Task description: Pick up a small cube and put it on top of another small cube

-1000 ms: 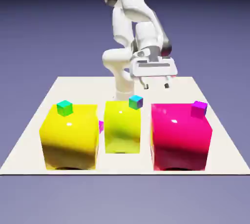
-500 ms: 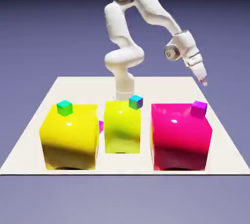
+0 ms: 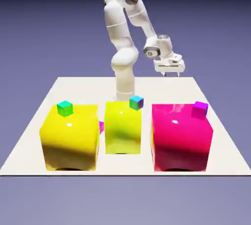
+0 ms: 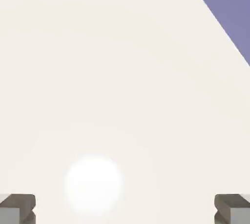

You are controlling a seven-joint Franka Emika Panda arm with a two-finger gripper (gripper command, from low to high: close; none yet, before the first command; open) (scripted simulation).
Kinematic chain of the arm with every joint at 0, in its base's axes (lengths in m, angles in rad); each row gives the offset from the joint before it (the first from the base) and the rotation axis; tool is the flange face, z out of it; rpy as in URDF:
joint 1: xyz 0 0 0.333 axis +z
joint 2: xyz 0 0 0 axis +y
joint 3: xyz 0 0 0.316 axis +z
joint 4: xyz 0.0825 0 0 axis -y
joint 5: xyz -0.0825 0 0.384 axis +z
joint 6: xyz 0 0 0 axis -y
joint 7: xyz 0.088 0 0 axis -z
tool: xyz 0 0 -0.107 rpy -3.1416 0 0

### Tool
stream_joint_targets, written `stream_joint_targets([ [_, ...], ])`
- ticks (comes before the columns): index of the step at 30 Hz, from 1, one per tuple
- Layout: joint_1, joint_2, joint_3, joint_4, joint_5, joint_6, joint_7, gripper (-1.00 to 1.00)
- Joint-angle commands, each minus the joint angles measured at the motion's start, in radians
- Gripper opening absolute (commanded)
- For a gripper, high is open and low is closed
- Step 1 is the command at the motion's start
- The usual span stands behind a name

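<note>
One small cube (image 3: 199, 109), plain magenta, rests on the top back right corner of the big magenta cube (image 3: 182, 136). A second small cube (image 3: 101, 127) of the same colour peeks out of the gap between the two big yellow cubes, mostly hidden. My gripper (image 3: 170, 73) hangs over the table's far edge, behind and above the big magenta cube and well away from both small cubes. It points down, open and holding nothing. The hand view shows only bare table between the gripper's (image 4: 125, 211) grey fingertips (image 4: 17, 208); neither small cube shows there.
A small green-teal cube (image 3: 64, 108) sits on the left big yellow cube (image 3: 69, 136). A small teal-and-purple cube (image 3: 136, 102) sits on the middle big yellow cube (image 3: 122, 127). The three big cubes stand in a row along the near side of the white table (image 3: 215, 136).
The hand swung out to the exterior view's right and tilted, then came back toward the middle and now points straight down. The cubes have not moved, and the jaws stayed wide apart.
</note>
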Motion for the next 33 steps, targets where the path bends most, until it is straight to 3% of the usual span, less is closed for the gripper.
stream_joint_targets([
  [1, 0.036, 0.009, 0.036, -0.002, 0.037, 0.0, -0.038, 0.0],
  [33, 1.194, 0.294, 1.196, -0.062, 1.211, -0.01, -1.26, 0.0],
])
